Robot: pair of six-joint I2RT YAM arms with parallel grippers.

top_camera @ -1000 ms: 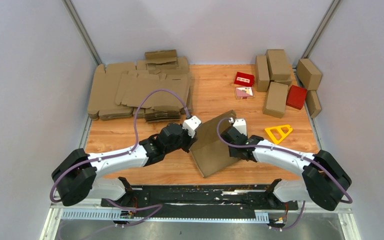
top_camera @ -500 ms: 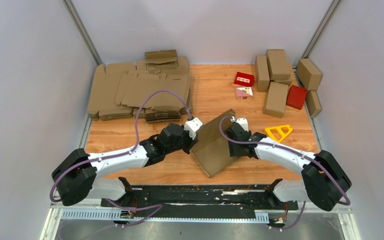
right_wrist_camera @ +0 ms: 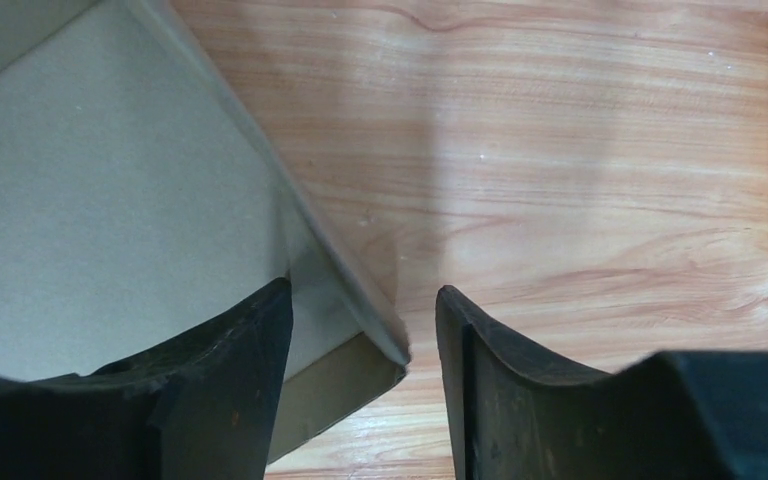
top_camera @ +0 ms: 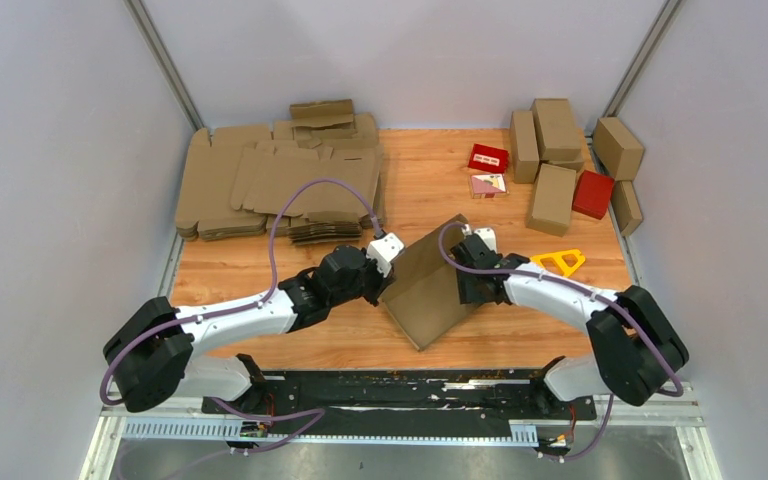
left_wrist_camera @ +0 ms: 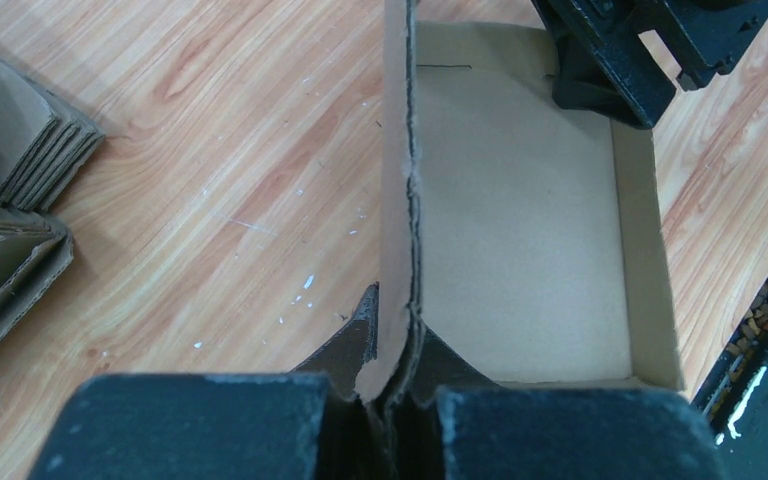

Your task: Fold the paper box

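Box [top_camera: 428,290] sat near the middle of the counter [top_camera: 430,190], between the 2 arms, partly formed. The left wrist view showed its base with low walls raised on 2 sides. Left hand [left_wrist_camera: 392,395] was clamped tight on 1 upright panel at the box's left edge, the cardboard pinched between both fingers. Right hand [right_wrist_camera: 363,297] stood part open at the box's right corner, with 1 finger inside the wall and 1 outside over bare wood, gripping nothing. Flat blanks [top_camera: 270,185] lay stacked at far left. Brown boxes [top_camera: 550,160] and a red box [top_camera: 593,193] lay at far right. A yellow piece [top_camera: 557,264] lay just right of the right hand.
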